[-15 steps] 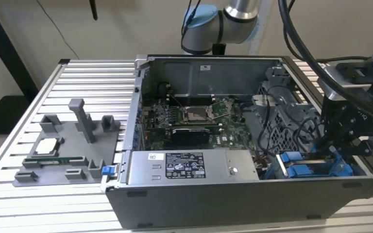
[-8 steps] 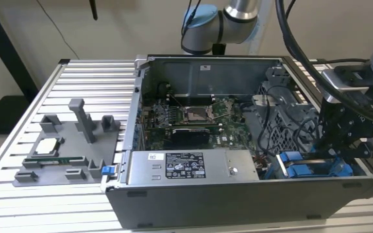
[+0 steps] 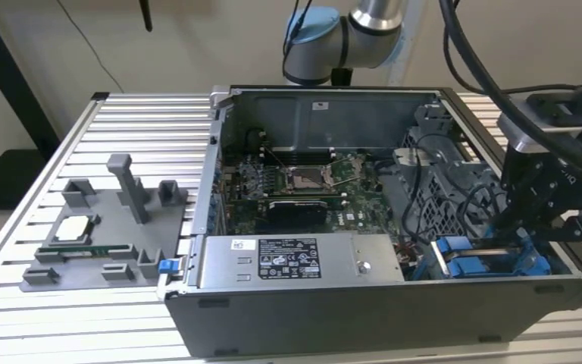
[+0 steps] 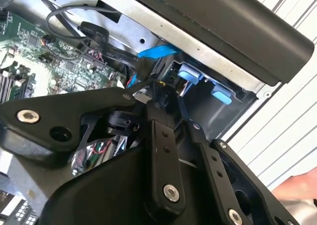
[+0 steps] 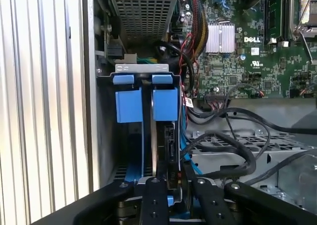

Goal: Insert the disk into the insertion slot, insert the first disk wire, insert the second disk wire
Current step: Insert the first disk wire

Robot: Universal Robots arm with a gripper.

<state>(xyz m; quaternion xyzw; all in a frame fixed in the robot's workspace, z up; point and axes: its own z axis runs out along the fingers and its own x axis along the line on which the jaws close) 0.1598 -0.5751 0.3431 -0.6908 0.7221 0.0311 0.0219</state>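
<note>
Going across the exterior view from its left to its right: at the left middle of the frame, a ribbed metal bench [image 3: 69,318] carries a grey holder [image 3: 104,267] with a processor chip [image 3: 73,227] and a memory stick [image 3: 84,249] on it. At the centre stands an open computer case [image 3: 372,318]. Its green motherboard [image 3: 301,186] is exposed, and a silver power supply [image 3: 372,262] with a label lies along the lower edge. At the lower right of the frame the arm's black gripper [image 3: 508,239] reaches down into the corner of the case, just above some blue plastic carriers [image 3: 478,265].

In the first wrist view the disk [image 5: 167,140] sits edge-on inside the slot [image 5: 141,69] of the grey drive cage, between blue rails. Its blue tab [image 5: 165,103] is at the far end, with a second blue tab [image 5: 128,103] just beside it. The disk's long axis runs straight away from the gripper [image 5: 174,181], so its near edge faces the fingers head-on. The fingers stand apart and hold nothing; near them is a small dark plug [image 5: 174,175] on a black wire [image 5: 247,158] that loops away over the cage. The plug is at, or just short of, the disk's near edge. Whether it is seated cannot be told.

In the second wrist view the gripper [image 4: 159,88] points into the same corner, near a blue flat cable [image 4: 158,50].
</note>
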